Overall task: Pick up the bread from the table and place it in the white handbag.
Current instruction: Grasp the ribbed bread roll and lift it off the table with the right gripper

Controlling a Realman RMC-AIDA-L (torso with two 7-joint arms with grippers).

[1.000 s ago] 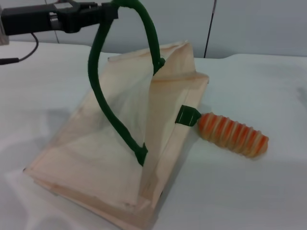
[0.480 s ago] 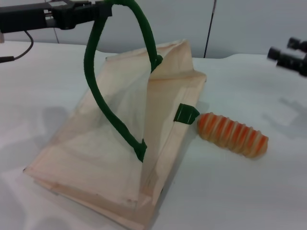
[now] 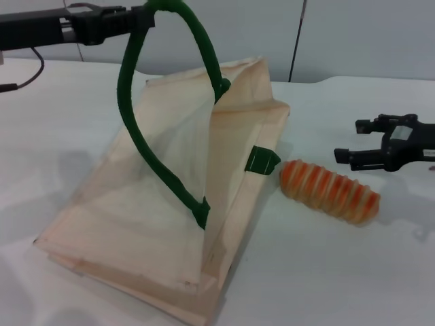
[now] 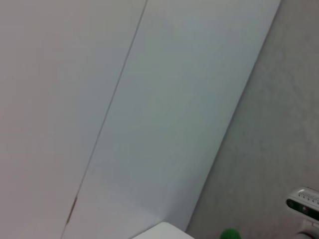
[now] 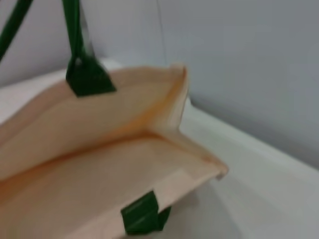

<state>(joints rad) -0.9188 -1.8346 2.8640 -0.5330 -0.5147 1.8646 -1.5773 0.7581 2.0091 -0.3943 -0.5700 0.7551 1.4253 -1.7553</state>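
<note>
The right claw [image 3: 355, 141], jaws apart, hovers at the frame's right edge just beyond the bread [image 3: 330, 191], which lies on the tabletop [image 3: 340, 272] beside the handbag [image 3: 170, 204]. It is in the approach step; next it must descend over the loaf. The left claw [image 3: 139, 17], upper left, is clamped on the green handle [image 3: 139, 136], arm level.

The bag [image 3: 163, 204] is matt cream cloth, thin enough that light glows through its raised side, with stitched seams along the edges. Its handle [image 3: 136, 129] is thick, matt green rope with a slightly rough twist; the tab [image 3: 262, 160] at 3 o'clock on the bag is flat green fabric. The bread [image 3: 331, 191] looks like glossy, ridged plastic. The table [image 3: 326, 272] is smooth, matt white. Both grippers, left [image 3: 146, 17] and right [image 3: 357, 142], look like matt black plastic or metal.
</note>
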